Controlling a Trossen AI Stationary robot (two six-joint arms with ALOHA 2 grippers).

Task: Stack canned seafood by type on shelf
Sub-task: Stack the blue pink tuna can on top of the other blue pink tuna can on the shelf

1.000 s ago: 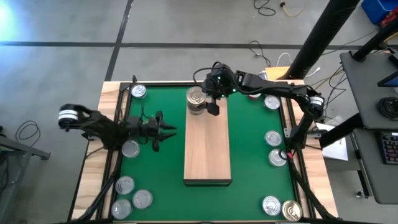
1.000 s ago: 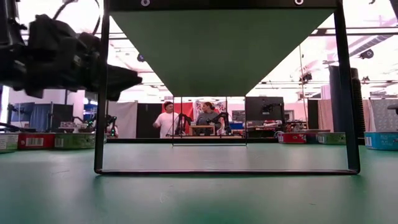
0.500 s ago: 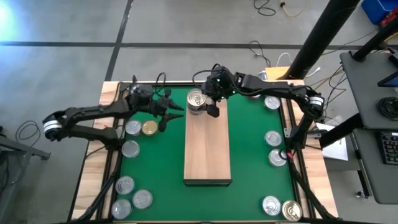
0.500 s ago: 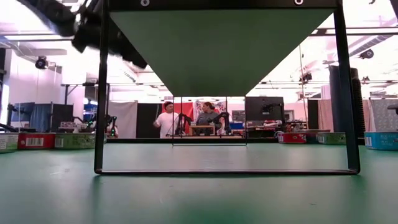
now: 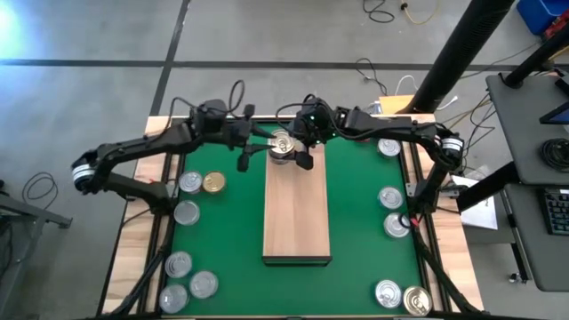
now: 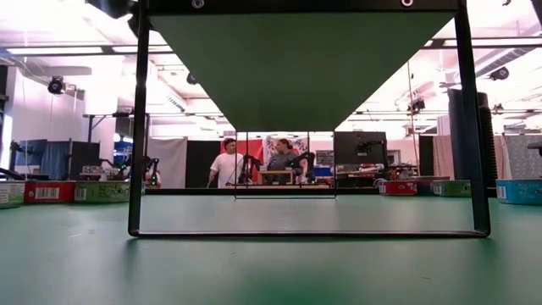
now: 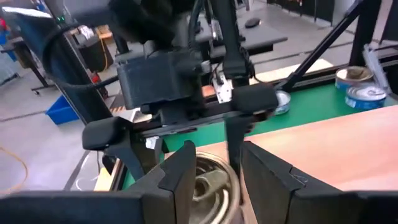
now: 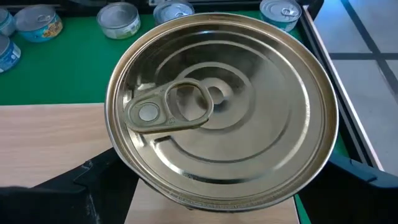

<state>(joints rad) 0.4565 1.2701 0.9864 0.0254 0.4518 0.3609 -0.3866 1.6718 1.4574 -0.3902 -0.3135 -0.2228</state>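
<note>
Left gripper (image 5: 258, 147) has swung from lower-left table area up to top centre of high view, now just beside silver-topped can (image 5: 283, 144) at far end of shelf (image 5: 297, 213); its fingers narrowly parted, empty. Right gripper (image 5: 296, 148) still spread wide around that can, fingers (image 8: 68, 186) flanking it; firm grip unclear. Judgement: both arms converge on 1 can, collision risk. Other cans remain on green mat (image 5: 356, 213), 1 gold-topped can (image 5: 213, 182) at left.
</note>
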